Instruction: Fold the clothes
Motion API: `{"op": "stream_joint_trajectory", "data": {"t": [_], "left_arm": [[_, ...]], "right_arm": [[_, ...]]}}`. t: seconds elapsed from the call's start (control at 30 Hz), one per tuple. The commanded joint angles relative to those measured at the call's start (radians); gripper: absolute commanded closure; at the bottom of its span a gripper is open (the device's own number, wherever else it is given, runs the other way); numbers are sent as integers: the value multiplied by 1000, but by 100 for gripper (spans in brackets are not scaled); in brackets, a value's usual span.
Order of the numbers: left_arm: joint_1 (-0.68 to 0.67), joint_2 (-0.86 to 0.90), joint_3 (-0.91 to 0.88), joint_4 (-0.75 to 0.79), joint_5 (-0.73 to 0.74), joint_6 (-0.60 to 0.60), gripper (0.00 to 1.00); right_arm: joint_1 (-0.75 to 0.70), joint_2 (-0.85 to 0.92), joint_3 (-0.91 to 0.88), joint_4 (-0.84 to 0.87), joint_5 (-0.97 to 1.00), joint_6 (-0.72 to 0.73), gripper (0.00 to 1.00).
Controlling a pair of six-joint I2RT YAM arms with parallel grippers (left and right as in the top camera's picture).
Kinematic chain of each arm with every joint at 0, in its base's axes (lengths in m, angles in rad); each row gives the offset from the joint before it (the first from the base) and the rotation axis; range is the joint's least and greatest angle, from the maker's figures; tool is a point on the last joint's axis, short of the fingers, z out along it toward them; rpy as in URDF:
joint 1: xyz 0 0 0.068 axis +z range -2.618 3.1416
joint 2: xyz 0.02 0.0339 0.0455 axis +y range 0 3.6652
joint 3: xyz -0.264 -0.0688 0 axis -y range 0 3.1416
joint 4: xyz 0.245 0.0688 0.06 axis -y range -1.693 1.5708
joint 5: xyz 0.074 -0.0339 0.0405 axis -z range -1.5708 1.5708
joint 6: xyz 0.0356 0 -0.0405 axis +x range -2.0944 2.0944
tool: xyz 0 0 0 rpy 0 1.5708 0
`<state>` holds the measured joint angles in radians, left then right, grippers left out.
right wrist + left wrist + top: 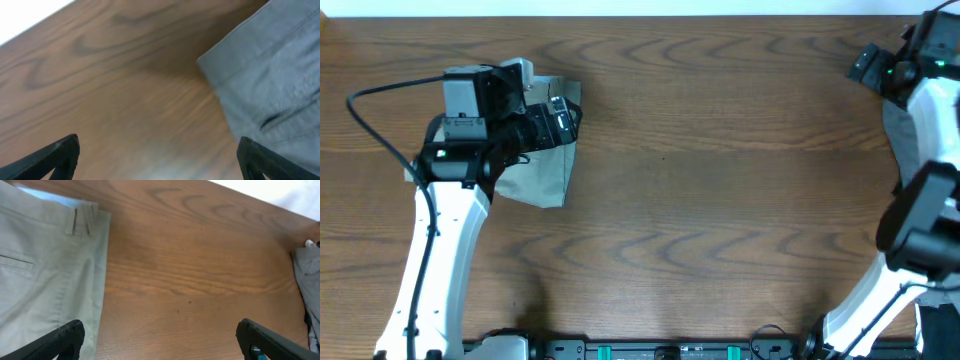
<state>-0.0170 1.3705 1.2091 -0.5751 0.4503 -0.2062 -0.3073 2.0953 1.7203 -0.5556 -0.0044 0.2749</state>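
Observation:
The khaki-beige trousers lie folded at the table's left, partly under my left arm. In the left wrist view they fill the left side, with a belt loop and a pocket slit showing. My left gripper is open and empty, its left finger over the trousers' edge; overhead it sits over their far right corner. The mid-grey trousers lie at the far right, mostly hidden overhead by my right arm. My right gripper is open and empty just left of them.
The brown wooden table spans the view. The grey trousers also show at the right edge of the left wrist view. The arm bases stand along the front edge.

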Motion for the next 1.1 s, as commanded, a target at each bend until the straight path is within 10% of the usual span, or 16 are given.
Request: {"op": "stream_joint_trajectory", "data": {"t": [0.0, 0.37, 0.67, 0.83, 1.07], "left_arm": [[-2, 15, 22, -12, 18, -2, 2], [-2, 16, 22, -23, 17, -2, 2], [-2, 16, 22, -21, 17, -2, 2], [-2, 16, 22, -18, 17, -2, 2], [-2, 16, 22, -18, 17, -2, 2]], "right_arm": [[1, 63, 19, 62, 159, 2, 5], [-17, 253, 19, 144, 291, 154, 25], [-19, 204, 29, 116, 348, 112, 65], [-19, 169, 29, 130, 339, 69, 34], [-22, 183, 28, 204, 307, -53, 33]]}}
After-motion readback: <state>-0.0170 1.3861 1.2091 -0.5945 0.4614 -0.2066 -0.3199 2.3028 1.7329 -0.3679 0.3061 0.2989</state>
